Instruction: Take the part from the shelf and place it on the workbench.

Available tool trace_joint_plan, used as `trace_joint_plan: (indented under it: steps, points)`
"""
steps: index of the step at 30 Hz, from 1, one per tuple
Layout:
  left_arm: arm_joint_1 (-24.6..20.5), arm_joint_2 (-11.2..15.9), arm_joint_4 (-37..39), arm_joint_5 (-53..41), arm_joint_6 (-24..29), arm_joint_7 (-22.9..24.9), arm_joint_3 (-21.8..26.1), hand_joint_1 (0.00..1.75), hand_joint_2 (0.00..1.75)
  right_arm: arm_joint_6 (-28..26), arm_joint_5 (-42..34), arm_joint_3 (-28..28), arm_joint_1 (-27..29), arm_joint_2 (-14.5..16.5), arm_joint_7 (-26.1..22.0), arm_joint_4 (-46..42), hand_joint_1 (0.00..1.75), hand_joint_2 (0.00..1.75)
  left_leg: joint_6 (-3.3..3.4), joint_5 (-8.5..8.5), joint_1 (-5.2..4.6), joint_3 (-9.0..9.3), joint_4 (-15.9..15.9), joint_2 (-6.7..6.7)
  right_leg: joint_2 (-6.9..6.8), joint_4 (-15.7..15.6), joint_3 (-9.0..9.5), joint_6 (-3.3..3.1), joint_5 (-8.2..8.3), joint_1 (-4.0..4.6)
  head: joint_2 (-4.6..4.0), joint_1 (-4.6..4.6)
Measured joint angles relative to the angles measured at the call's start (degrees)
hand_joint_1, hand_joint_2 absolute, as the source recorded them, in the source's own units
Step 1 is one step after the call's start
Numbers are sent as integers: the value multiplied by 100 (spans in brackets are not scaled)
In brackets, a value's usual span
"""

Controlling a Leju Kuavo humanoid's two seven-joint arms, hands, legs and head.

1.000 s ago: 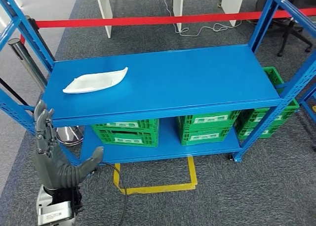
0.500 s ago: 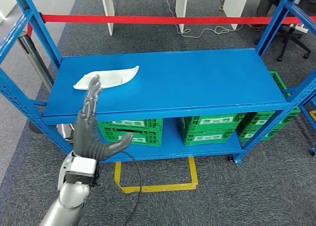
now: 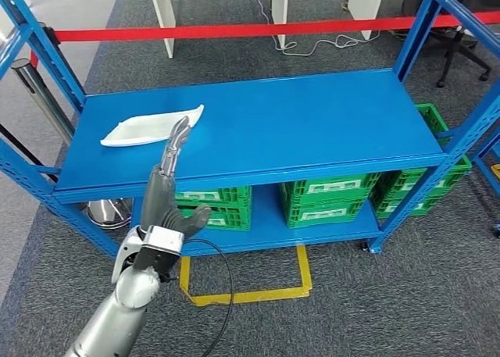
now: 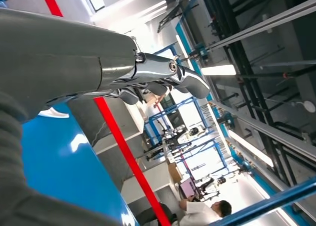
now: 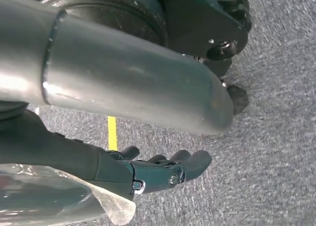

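Observation:
A long white curved part (image 3: 150, 127) lies flat on the left of the blue shelf's top board (image 3: 294, 123). My left hand (image 3: 166, 189) is raised in front of the shelf's front edge. It is open, its fingers stretched toward the near right end of the part, and it holds nothing. In the left wrist view the outstretched fingers (image 4: 164, 75) point over the blue board (image 4: 56, 161), with a sliver of the white part (image 4: 53, 113) beneath them. My right hand (image 5: 149, 171) hangs above the grey carpet, fingers apart and holding nothing.
Green crates (image 3: 203, 207) (image 3: 327, 201) stand on the lower board, and another (image 3: 433, 158) stands at the right end. Blue uprights (image 3: 419, 29) frame the shelf. Red barrier tape (image 3: 236, 33) runs behind it. A steel post (image 3: 41, 99) stands at the left, and a yellow marking (image 3: 248, 294) lies on the floor.
My left hand has risen from low at the left, beside the shelf post, and moved right to the shelf's front edge, its fingers now reaching toward the part. The head camera has swayed slightly.

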Motion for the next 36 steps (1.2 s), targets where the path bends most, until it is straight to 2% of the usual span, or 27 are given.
trace_joint_plan:
  steps: [2, 3, 4, 7, 8, 9, 10, 12, 13, 14, 15, 17, 18, 19, 22, 24, 25, 27, 28, 29, 30, 32, 33, 34, 36]
  points:
    - [-20, 15, 11, 0, 14, 9, 35, 0, 0, -46, -96, -12, -6, 31, 20, 12, 0, 0, 36, 397, -3, 309, -731, 0, 8, 4, 12, 22, -13, 11, 0, 2]
    - [-40, 27, 17, -38, 28, 10, 58, 0, 0, -109, -157, -31, -17, 65, 76, 19, 0, 0, 58, 489, -10, 429, -1024, 0, 9, 10, 3, 43, -16, 21, 0, 3]
    - [-56, 39, 26, -102, 45, 9, 85, 0, 0, -187, -228, -63, -29, 109, 155, 30, 0, 0, 79, 510, -20, 491, -1189, -3, 7, 12, -10, 69, -16, 29, 0, 8]
    - [-59, 58, 58, -303, 81, -41, 188, 0, 0, -388, -451, -210, -34, 265, 370, 60, 0, 0, 158, 489, -32, 519, -1300, -18, -12, 8, -30, 164, -27, 19, 0, 11]
    - [-59, 55, 67, -356, 77, -68, 217, 0, 0, -422, -502, -263, -27, 308, 392, 64, 0, 0, 192, 502, -24, 534, -1327, -19, -14, 82, -67, 190, -92, 15, 0, 16]
    - [-60, 49, 77, -417, 72, -90, 235, 0, 0, -439, -528, -310, -22, 336, 393, 66, 0, 0, 225, 516, -13, 547, -1354, -18, -12, 264, -157, 209, -210, 14, 0, 30]
    - [-52, 44, 87, -490, 74, -107, 243, 0, 0, -444, -524, -347, -16, 352, 389, 67, 0, 0, 248, 520, -9, 557, -1367, -14, -9, 574, -310, 220, -379, 12, 0, 39]
    - [3, 40, 109, -630, 107, -123, 248, 0, 0, -406, -443, -385, 3, 359, 409, 68, 0, 0, 278, 511, -20, 557, -1365, -9, -10, 1323, -677, 235, -694, 14, 0, 54]
    - [48, 41, 119, -675, 132, -128, 248, 0, 0, -377, -385, -391, 18, 347, 438, 68, 0, 0, 285, 505, -25, 561, -1363, -7, -10, 1557, -799, 240, -742, 14, 0, 53]
    - [90, 42, 127, -695, 155, -132, 249, 0, 0, -346, -324, -393, 31, 327, 481, 68, 0, 0, 287, 498, -28, 568, -1361, -9, -11, 1569, -815, 241, -673, 15, 0, 56]
    - [122, 44, 136, -688, 172, -135, 251, 0, 0, -321, -262, -392, 41, 299, 522, 68, 0, 0, 284, 489, -28, 579, -1359, -15, -11, 1355, -721, 236, -502, 14, 0, 55]
    - [145, 54, 149, -632, 190, -139, 270, 0, 0, -283, -153, -389, 35, 240, 581, 68, 0, 0, 252, 456, -37, 601, -1342, -26, -13, 582, -339, 222, -117, 16, 0, 58]
    - [143, 62, 154, -603, 193, -140, 286, 0, 0, -271, -119, -386, 24, 220, 595, 67, 0, 0, 229, 440, -48, 600, -1324, -30, -10, 268, -174, 206, -22, 17, 0, 55]
    - [140, 71, 159, -584, 196, -143, 304, 0, 0, -264, -98, -385, 11, 203, 602, 67, 0, 0, 204, 430, -59, 596, -1311, -31, -6, 89, -76, 192, 3, 22, 0, 52]
    - [133, 93, 175, -558, 215, -167, 336, 0, 0, -257, -19, -377, -2, 178, 618, 66, 0, 0, 144, 408, -60, 593, -1292, -31, 4, 14, -24, 115, -28, 23, 0, 53]
    - [114, 104, 180, -533, 258, -206, 353, 0, 0, -235, 115, -332, -9, 158, 618, 66, 0, 0, 84, 257, -47, 510, -1075, -32, -4, -2, 4, 54, -28, 3, 0, 32]
    - [103, 108, 180, -514, 285, -225, 364, 0, 0, -216, 192, -294, -19, 139, 613, 66, 0, 0, 51, 103, -37, 387, -797, -32, -9, -6, 18, 29, -34, -3, 0, 20]
    - [88, 117, 187, -471, 328, -240, 378, 0, 0, -181, 314, -217, -49, 80, 604, 66, 0, 0, 8, -223, -18, 29, -39, -32, -10, -6, 34, -4, -51, -3, 0, 8]
    - [83, 121, 198, -435, 338, -233, 379, 0, 0, -173, 367, -182, -62, 44, 609, 66, 0, 0, 0, -291, -10, -113, 240, -32, -7, -6, 44, -11, -58, -3, 0, 8]
    - [67, 122, 217, -385, 342, -219, 377, 0, 0, -165, 418, -151, -73, 5, 619, 66, 0, 0, 0, -248, -3, -173, 330, -32, -3, -5, 57, -12, -64, -3, 0, 7]
    - [36, 118, 243, -321, 340, -205, 375, 0, 0, -155, 470, -120, -80, -31, 634, 66, 0, 0, 10, -87, 3, -125, 188, -32, 3, -5, 75, -10, -75, -3, 0, 7]
    - [-72, 88, 300, -199, 342, -196, 368, 0, 0, -119, 557, -58, -90, -90, 671, 67, 0, 0, 53, 349, 4, 174, -518, -33, 12, -5, 118, 14, -107, 0, 0, 9]
    - [-142, 59, 330, -152, 343, -209, 357, 0, 0, -98, 577, -33, -96, -109, 690, 67, 0, 0, 80, 483, -6, 329, -868, -33, 15, -4, 128, 38, -125, 9, 0, 9]
    - [-210, 25, 360, -113, 341, -226, 340, 0, 0, -82, 570, -16, -99, -122, 703, 67, 0, 0, 106, 529, -17, 426, -1097, -32, 13, -9, 127, 70, -135, 15, 0, 11]
    - [-309, -61, 428, -28, 313, -262, 283, 0, 0, -67, 487, -3, -96, -132, 685, 67, 0, 0, 163, 489, -38, 484, -1272, -33, 2, -3, 129, 152, -108, 26, 0, 13]
